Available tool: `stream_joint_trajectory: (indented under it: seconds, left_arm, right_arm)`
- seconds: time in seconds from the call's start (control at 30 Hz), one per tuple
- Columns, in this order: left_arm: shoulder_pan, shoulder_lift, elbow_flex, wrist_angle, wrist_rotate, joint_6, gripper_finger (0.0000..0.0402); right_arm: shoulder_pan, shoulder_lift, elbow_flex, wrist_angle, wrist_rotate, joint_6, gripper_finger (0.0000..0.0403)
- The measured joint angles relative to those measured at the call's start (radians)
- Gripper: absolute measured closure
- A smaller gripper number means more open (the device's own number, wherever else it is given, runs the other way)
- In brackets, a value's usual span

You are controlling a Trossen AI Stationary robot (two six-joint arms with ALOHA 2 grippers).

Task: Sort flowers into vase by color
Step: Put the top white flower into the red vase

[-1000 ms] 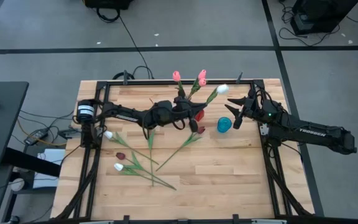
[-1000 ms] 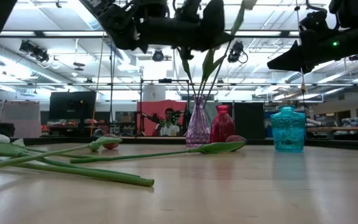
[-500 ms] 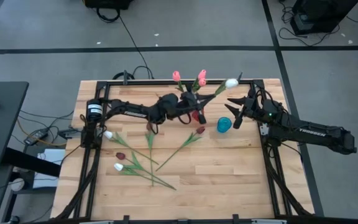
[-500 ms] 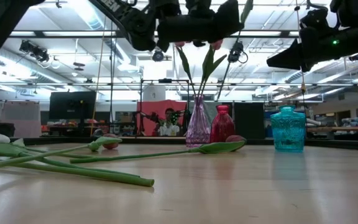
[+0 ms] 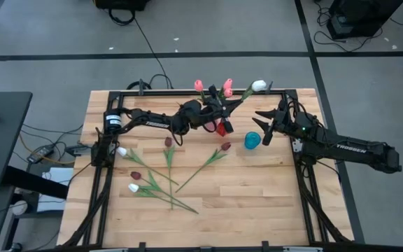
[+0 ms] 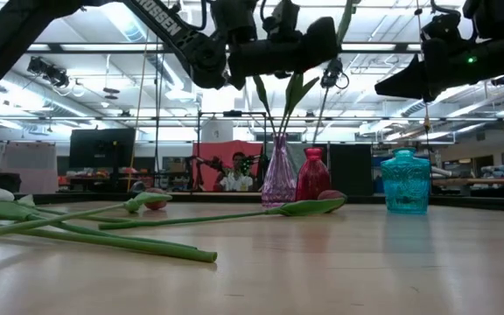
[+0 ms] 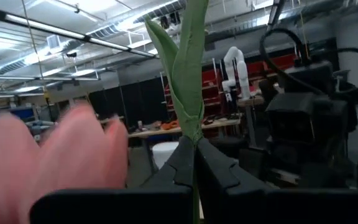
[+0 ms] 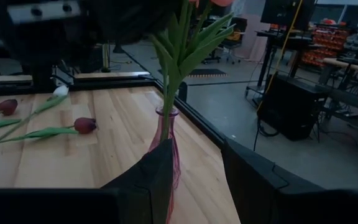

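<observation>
My left gripper (image 5: 227, 112) hangs over the vases at the table's far edge, shut on a white tulip (image 5: 259, 85). The pink glass vase (image 6: 278, 178) holds pink tulips (image 5: 199, 85) by their stems. The red vase (image 6: 312, 176) stands beside it, and the teal vase (image 5: 252, 140) is further right. My right gripper (image 5: 263, 126) waits open in the air by the teal vase. Several white and maroon tulips (image 5: 152, 180) lie flat on the table's left half, and one maroon tulip (image 5: 224, 147) lies near the middle. My left gripper pinches the white tulip's green stem (image 7: 194, 142) between its two fingers, just below the leaves. The fingers (image 7: 219, 171) lie across the stem. The flower is lifted clear of the table and slants up, with its head toward the far right corner.
A black frame (image 5: 110, 140) runs round the wooden table. The near right part of the table (image 5: 243, 203) is bare wood. The three vases stand close together under and beside my left gripper. A person (image 6: 238, 172) sits in the room far behind the table.
My left gripper has moved toward the table's far edge and to the right, carrying the white tulip with it over the vases. The flower's head has travelled toward the far right corner. The right arm kept still.
</observation>
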Motion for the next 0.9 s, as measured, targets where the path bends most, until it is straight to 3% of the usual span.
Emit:
stream_joint_trajectory:
  seconds: [0.63, 0.9]
  left_arm:
    - [-0.021, 0.012, -0.037, -0.077, -0.096, -0.035, 0.0392]
    - [-0.019, 0.012, -0.055, -0.126, -0.11, -0.052, 0.0369]
  right_arm:
    - [0.0, 0.003, 0.0, -0.005, -0.001, -0.002, 0.0252]
    - [0.0, 0.003, 0.0, -0.004, -0.001, 0.0, 0.0252]
